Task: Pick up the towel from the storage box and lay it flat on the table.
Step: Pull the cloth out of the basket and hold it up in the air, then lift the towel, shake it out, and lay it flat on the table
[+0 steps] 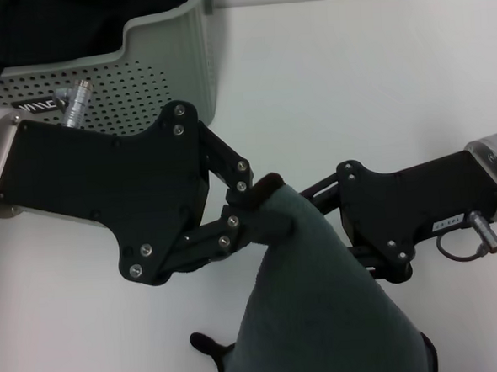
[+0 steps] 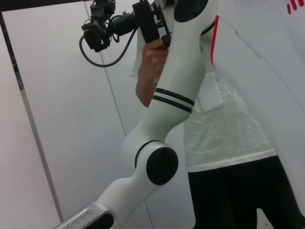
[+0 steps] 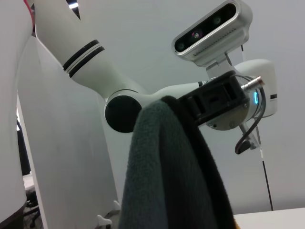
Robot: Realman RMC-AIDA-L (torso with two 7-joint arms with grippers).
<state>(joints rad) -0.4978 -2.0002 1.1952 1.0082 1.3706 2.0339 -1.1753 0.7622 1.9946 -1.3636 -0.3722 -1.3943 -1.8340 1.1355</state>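
The dark green towel (image 1: 323, 308) hangs in a long fold above the white table (image 1: 369, 86), its top bunched near the middle of the head view. My left gripper (image 1: 262, 209) comes in from the left and is shut on the towel's top. My right gripper (image 1: 321, 200) reaches in from the right, its tip hidden behind the towel's edge. The right wrist view shows the towel (image 3: 162, 176) draped close, with its black binding (image 3: 205, 176) along one side. The pale green storage box (image 1: 168, 52) stands at the back left.
Black fabric (image 1: 45, 30) lies in the storage box. A small black end of the towel (image 1: 206, 344) touches the table at the front. Bare white tabletop lies to the right and front left. A person in a white shirt (image 2: 228, 119) stands behind my body.
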